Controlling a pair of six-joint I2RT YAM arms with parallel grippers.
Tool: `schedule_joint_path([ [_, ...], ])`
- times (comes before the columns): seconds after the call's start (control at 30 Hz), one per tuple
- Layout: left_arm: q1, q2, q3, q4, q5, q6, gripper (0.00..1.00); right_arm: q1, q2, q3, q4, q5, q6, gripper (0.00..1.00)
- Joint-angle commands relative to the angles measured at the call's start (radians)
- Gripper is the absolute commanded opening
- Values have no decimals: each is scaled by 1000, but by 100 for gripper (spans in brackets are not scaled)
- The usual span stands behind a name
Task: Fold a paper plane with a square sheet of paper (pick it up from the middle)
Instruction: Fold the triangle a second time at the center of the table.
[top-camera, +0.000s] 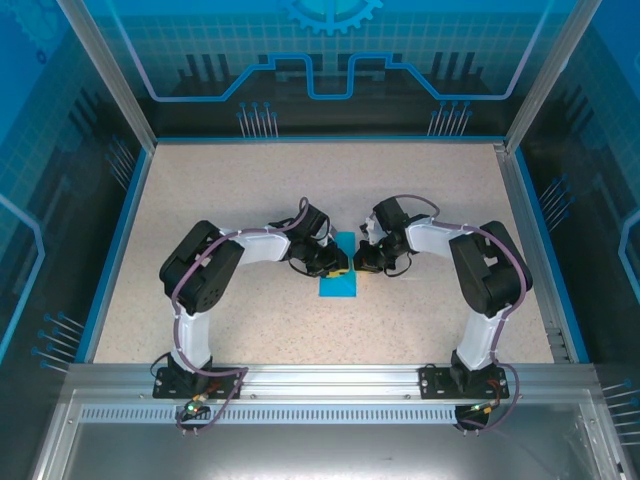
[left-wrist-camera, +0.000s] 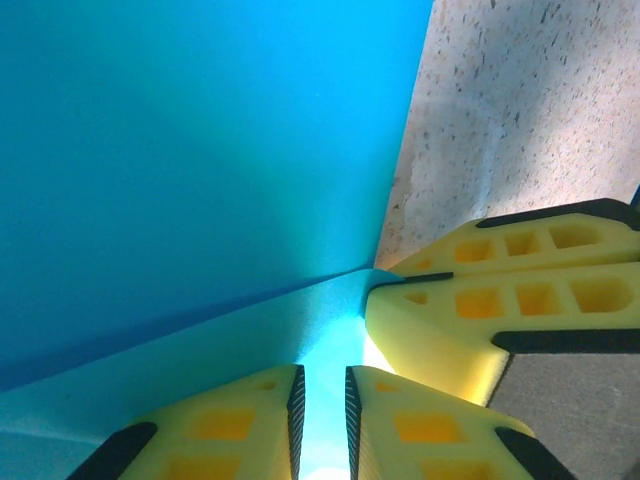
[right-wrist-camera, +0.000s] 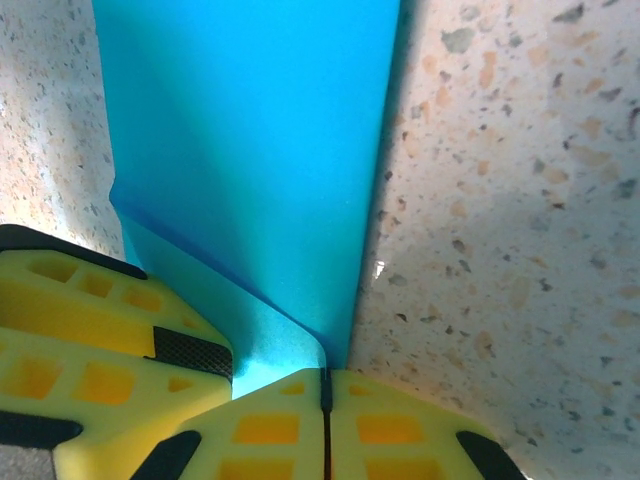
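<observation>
- Pinching shut on the near edge of the square sheet of paper (right-wrist-camera: 250, 120), the right gripper (right-wrist-camera: 325, 388) brings its yellow fingers (right-wrist-camera: 400, 430) together in a hairline seam. In the right wrist view the sheet runs away toward 12 o'clock.
- The left gripper (left-wrist-camera: 324, 388) shows a narrow slit between its fingers with blue paper in it. Whether the pads bite the sheet cannot be told.
- In the left wrist view, the right gripper's fingers sit at 3 o'clock, at the sheet's corner. A crease runs from there toward 8 o'clock, and the flap above it appears lifted.
- In the top view, the sheet lies mid-table (top-camera: 230, 200), between and partly under the two grippers.
- Risk: the grips are close together, so any pull apart would likely tear or crumple the thin paper.
- Risk: if the left hold is loose, the flap may spring back or the crease may land skewed.
- Risk: the two sets of fingers stand just beside each other, so a small inward move could make them collide.
</observation>
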Motion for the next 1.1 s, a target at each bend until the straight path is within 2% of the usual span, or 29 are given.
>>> schedule_joint_path([
  [0.0, -1, 7, 21, -23, 14, 23, 21, 16, 23, 23, -21, 0, -9, 7],
  [1.07, -3, 26, 29, -48, 9, 29, 21, 17, 50, 54, -24, 2, -18, 8],
])
